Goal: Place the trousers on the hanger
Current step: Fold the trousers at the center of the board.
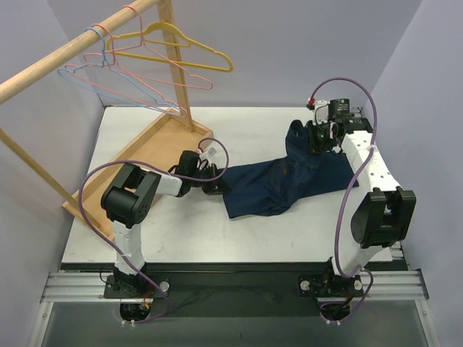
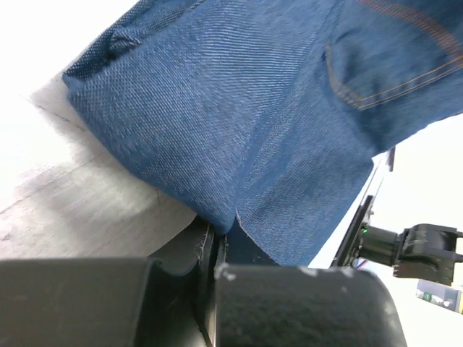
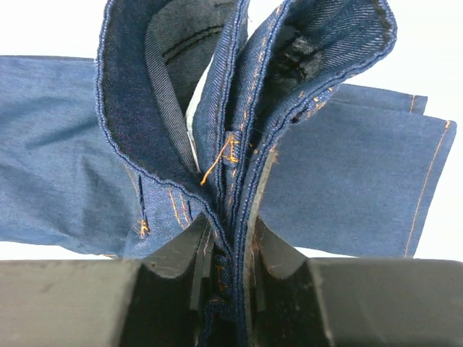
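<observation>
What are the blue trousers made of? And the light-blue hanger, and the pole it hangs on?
The trousers look like denim: dark blue cloth with slanted woven lines and orange stitching. The light-blue hanger seems to be thin wire, probably coated, since it is so skinny and smoothly coloured. The pole looks like plain pale wood.
</observation>
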Tool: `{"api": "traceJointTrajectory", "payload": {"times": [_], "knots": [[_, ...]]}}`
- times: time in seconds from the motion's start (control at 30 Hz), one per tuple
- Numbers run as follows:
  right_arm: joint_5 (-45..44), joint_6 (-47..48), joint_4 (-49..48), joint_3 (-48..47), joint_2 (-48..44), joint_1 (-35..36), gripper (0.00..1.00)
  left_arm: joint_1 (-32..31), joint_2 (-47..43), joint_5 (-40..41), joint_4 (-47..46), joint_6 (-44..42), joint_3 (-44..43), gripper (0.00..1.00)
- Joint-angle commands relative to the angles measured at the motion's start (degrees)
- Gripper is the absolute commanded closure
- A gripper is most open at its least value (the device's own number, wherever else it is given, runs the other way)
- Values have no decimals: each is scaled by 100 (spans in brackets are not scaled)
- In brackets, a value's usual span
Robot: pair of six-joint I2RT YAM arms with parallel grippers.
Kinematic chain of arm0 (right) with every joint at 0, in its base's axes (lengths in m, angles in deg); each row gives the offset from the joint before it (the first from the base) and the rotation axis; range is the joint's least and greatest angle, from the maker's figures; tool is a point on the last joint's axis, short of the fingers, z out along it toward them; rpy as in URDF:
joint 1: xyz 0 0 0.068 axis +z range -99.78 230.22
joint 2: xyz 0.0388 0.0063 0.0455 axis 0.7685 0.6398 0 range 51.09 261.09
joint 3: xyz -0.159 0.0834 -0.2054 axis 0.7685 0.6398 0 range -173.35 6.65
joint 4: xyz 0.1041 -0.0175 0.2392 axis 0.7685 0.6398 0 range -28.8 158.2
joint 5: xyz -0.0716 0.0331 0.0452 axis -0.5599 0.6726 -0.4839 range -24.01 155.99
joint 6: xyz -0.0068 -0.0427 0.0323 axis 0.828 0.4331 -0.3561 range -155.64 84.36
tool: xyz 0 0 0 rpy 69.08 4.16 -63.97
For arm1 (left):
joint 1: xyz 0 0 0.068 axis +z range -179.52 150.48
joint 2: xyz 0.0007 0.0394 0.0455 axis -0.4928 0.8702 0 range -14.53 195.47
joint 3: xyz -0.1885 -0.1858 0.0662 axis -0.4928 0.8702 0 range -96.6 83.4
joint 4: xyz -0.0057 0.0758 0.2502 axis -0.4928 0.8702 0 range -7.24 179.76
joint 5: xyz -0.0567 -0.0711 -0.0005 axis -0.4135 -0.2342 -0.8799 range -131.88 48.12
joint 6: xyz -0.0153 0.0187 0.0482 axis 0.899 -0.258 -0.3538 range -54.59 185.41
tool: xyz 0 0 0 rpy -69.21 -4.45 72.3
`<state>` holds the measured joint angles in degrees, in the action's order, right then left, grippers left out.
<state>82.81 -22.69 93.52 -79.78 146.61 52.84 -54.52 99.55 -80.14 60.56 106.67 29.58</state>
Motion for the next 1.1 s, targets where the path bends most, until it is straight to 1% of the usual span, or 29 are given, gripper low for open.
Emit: {"api": "traceJointTrajectory", "payload": {"times": [0.0,0.03,0.1,0.13,0.17,0.2,0.27,0.3,0.33,0.37,0.4,0.43,0.5,0.57,0.77,1.07], "knots": [[-3,-152,-147,223,-122,64,100,354,-368,-129,-593,164,257,100],[6,-196,-164,276,-192,177,100,581,-621,-120,-445,94,345,100],[67,-310,-208,372,-245,318,100,793,-878,-103,-85,-274,452,100],[76,-493,-217,382,-254,502,100,1012,-1096,-111,387,-415,452,100],[59,-565,-217,356,-236,608,100,1110,-1194,-111,600,-695,443,100],[-11,-661,-226,338,-236,748,100,1206,-1282,-120,1020,-837,425,100],[-265,-934,-226,259,-210,1196,100,1347,-1459,-103,1409,-1205,399,100],[-345,-1013,-226,145,-201,1337,100,1365,-1485,-155,1716,-1295,338,92],[-398,-1109,-226,66,-218,1460,100,1374,-1503,-173,1893,-1391,303,80],[-442,-1293,-234,-4,-227,1749,100,1392,-1520,-147,2060,-1557,276,56],[-573,-1295,-252,-153,-262,1856,100,1392,-1555,-77,2392,-1611,258,47],[-627,-1513,-278,-215,-315,1987,100,1401,-1669,80,2465,-1655,276,39],[-706,-1742,-296,-356,-385,2243,100,1427,-1819,196,2571,-1700,346,30],[-706,-1839,-305,-576,-508,2401,100,1453,-2030,389,2676,-1708,381,27],[-513,-1901,-226,-1007,-877,2472,100,1506,-2443,899,3309,-1902,293,22],[-407,-1770,90,-1692,-1203,2463,100,1533,-2716,1075,3599,-1990,285,20]]}}
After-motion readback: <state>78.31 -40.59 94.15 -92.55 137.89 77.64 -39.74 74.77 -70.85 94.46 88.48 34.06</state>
